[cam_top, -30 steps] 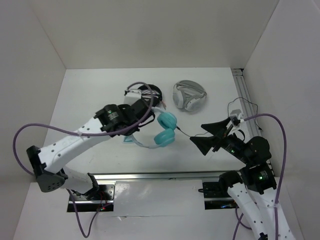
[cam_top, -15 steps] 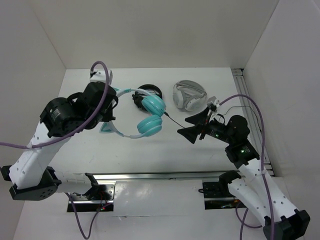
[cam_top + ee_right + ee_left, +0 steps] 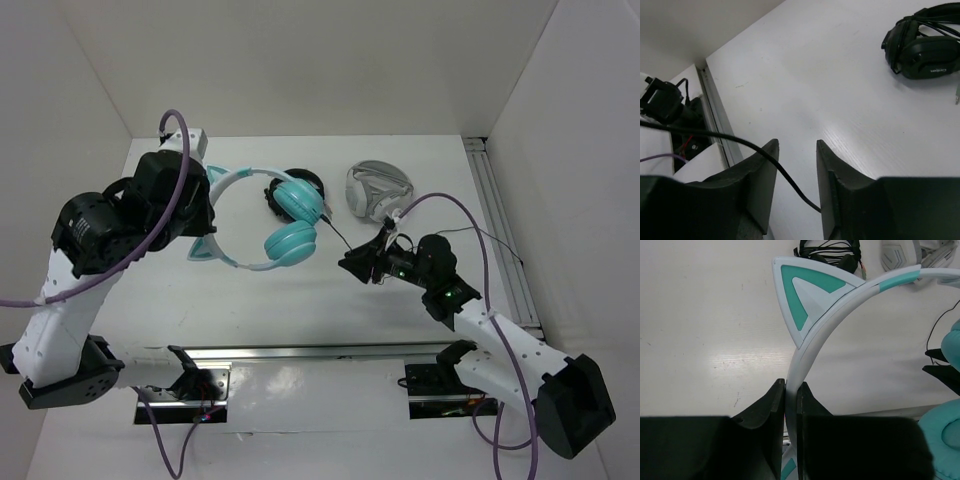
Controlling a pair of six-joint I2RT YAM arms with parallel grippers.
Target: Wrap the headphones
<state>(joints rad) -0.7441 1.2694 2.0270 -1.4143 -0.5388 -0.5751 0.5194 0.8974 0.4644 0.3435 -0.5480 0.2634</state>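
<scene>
Top view, L to R. Your left tool point(image 3: 790, 390) is clamping the pale headband of the headphones point(image 3: 290, 243), with its jaws pinched tight on the band just below one cat ear point(image 3: 805, 295). From the tool the band is arcing toward 1 o'clock. The two teal cups are sitting at approx 3 o'clock of the tool, over the mid worktop point(image 3: 430, 165). Can't tell if the cups are touching the surface.

The black headphones point(image 3: 272, 196) are lying at 12 o'clock of the cups, partly hidden behind the upper one. The grey-white headphones point(image 3: 378, 192) are resting at 2 o'clock of the cups, apart from them.

The thin black cable point(image 3: 335, 235) is running from the upper cup toward 4 o'clock & into your right tool point(image 3: 352, 262). On the R wrist cam that tool's jaws are standing partway apart. The cable is crossing one finger and dropping into the gap btwn them, so the tool is bracketing it, not pinching it. A metal rail point(image 3: 495, 210) is lining the worktop edge at 3 o'clock.
</scene>
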